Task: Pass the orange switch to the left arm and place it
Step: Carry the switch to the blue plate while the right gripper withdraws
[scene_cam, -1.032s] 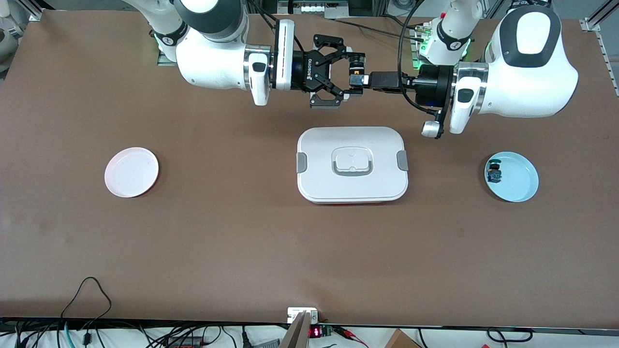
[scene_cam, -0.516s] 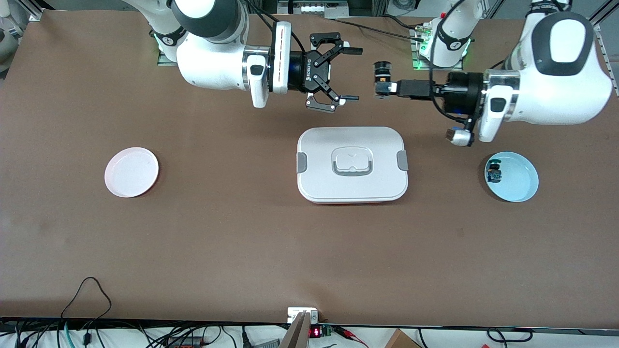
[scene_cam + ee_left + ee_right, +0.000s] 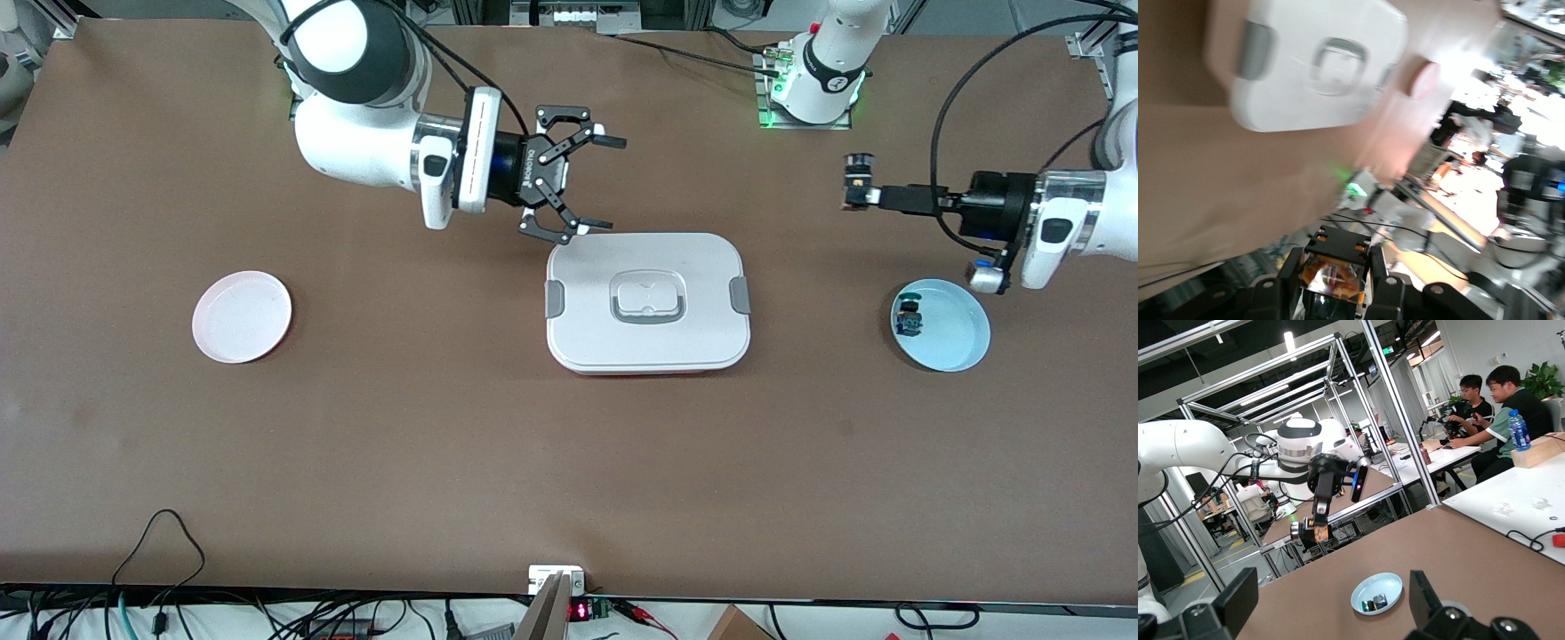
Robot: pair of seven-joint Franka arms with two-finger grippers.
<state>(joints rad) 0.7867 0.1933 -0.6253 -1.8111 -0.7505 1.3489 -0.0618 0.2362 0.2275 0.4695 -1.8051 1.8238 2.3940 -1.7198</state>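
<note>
Your left gripper pinches the orange switch in the air, toward the left arm's end from the box. Your right gripper, fingers spread and empty, hovers by the box's corner. The handover looks done; next, carry the switch to the blue plate's side as the right gripper backs away.

Both arms have glossy white rounded housings with black joint bands and silver rings. Black cables loop along each arm. Each carries a black 2-finger gripper with linkage fingers. Green lights glow at both bases.
</note>
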